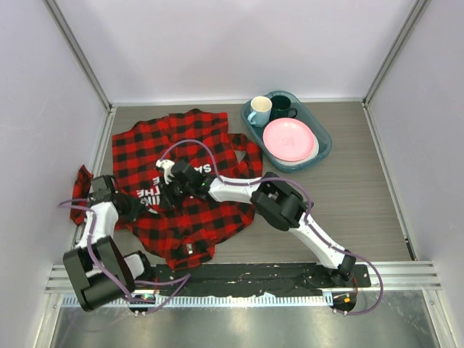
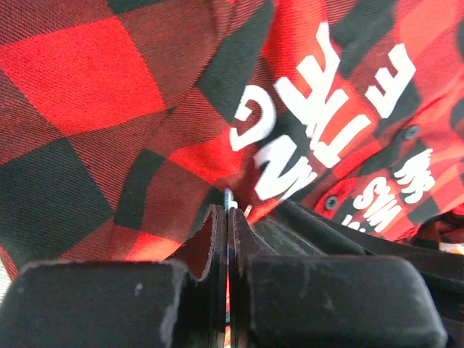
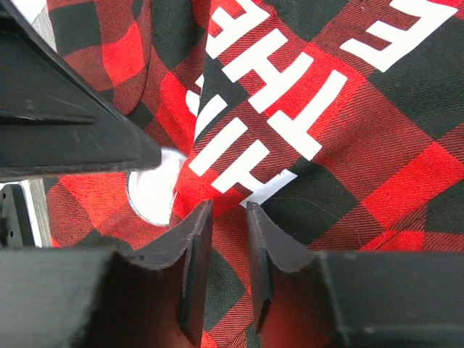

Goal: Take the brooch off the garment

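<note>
The garment (image 1: 190, 138), a red-and-black checked shirt with white lettering, lies spread on the left half of the table. It fills the left wrist view (image 2: 87, 80) and the right wrist view (image 3: 377, 152). The brooch (image 3: 154, 190) is a white round disc on the shirt, partly under a finger of the left gripper (image 3: 72, 138). My left gripper (image 1: 147, 205) (image 2: 229, 210) is shut, with a thin silvery edge (image 2: 229, 196) between its tips. My right gripper (image 1: 165, 194) (image 3: 226, 210) has its jaws partly open just over the shirt beside the brooch.
A teal tray (image 1: 325, 148) stands at the back right with a pink plate (image 1: 288, 139), a cream mug (image 1: 259, 110) and a dark mug (image 1: 281, 107). A shirt sleeve (image 1: 82, 181) hangs toward the left wall.
</note>
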`<state>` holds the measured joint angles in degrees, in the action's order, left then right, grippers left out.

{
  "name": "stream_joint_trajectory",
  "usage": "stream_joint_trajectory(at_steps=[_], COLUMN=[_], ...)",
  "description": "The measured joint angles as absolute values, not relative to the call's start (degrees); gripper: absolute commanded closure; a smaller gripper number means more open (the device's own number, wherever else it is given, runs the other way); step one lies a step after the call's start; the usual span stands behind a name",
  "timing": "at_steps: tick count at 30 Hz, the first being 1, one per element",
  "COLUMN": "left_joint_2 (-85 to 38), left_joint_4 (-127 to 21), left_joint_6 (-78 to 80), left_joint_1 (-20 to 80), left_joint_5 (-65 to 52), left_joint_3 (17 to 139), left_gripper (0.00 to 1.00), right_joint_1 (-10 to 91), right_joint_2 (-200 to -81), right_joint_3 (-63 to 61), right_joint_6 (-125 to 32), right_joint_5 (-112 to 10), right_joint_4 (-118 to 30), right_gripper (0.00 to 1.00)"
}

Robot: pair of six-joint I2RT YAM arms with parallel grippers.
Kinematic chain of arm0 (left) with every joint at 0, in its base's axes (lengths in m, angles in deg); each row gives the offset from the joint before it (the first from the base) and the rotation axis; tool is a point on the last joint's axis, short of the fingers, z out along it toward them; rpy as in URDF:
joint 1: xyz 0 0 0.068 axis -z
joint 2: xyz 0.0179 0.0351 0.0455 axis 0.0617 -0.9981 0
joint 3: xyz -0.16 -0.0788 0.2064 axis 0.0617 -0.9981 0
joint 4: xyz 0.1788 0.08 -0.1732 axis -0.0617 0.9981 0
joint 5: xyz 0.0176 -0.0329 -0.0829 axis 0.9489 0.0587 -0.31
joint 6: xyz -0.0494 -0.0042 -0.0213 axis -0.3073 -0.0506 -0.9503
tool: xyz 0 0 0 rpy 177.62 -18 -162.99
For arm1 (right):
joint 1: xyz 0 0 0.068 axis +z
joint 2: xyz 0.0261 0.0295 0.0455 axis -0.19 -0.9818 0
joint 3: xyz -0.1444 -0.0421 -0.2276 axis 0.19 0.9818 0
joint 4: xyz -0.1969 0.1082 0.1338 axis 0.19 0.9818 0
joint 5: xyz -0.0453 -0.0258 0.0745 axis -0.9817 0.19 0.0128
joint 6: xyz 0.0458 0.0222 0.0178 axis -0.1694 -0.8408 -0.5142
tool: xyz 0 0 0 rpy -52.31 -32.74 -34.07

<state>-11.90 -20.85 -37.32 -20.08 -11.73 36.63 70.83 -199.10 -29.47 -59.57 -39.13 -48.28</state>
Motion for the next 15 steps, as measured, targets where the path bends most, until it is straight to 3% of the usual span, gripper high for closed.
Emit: stream_joint_trajectory(at_steps=[6, 15], left_joint_2=[-20.4, -22.0], left_joint_4=[-19.8, -14.3], left_joint_6=[-36.1, -33.0], left_joint_1=[-18.2, -14.3], left_joint_5=[-14.7, -14.2], left_joint_3=[38.6, 43.4], left_gripper=[1.0, 1.0], right_joint_1=[70.7, 70.7], right_joint_2=[-199.2, -200.1], right_joint_3=[-29.1, -30.7], right_joint_6=[-58.8, -57.2], right_joint_5=[-39.2, -39.7], right_joint_4=[-48.3, -47.8], right_gripper=[0.82, 0.84])
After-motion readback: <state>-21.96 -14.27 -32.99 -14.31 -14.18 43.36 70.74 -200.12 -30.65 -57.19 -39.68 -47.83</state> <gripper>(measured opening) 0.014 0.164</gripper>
